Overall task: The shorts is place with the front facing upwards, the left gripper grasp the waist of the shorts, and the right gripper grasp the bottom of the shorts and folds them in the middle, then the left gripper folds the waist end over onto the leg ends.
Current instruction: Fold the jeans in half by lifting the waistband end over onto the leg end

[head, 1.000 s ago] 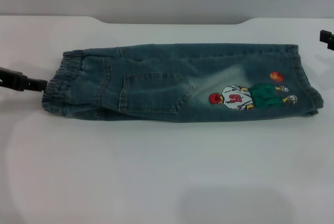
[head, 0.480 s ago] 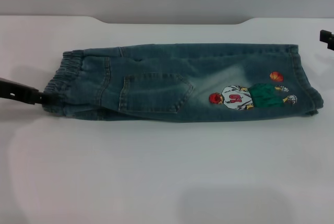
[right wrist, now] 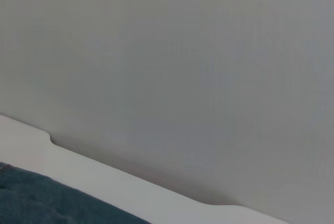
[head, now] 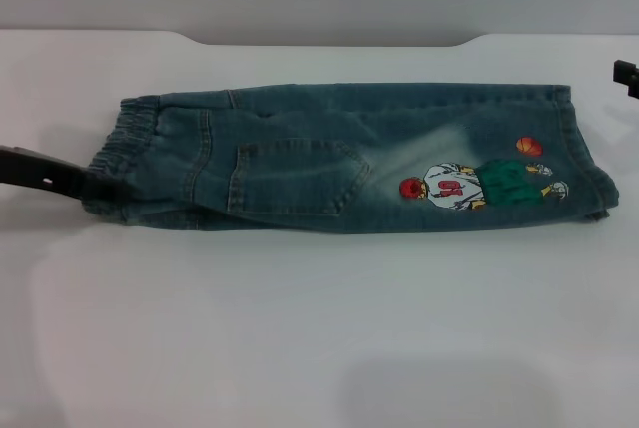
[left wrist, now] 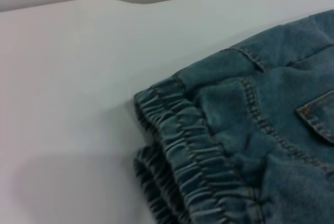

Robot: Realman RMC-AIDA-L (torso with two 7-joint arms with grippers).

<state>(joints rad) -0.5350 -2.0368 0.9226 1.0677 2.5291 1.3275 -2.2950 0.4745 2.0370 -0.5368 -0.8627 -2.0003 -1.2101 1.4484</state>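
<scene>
Since the shorts point(head: 349, 157) already lie doubled lengthwise across the white table point(head: 300, 328), the waist-over fold looks next: the left gripper point(head: 95, 189) touches the waist point(head: 125, 154), grip I cannot tell, needing a firm pinch; the right gripper point(head: 626, 77) sits parked far right.

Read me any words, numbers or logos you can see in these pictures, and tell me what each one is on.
No text reads clearly. The cartoon print on the shorts shows red marks on the figure's white shirt, perhaps a number, too blurred to read. The table carries no writing.
</scene>
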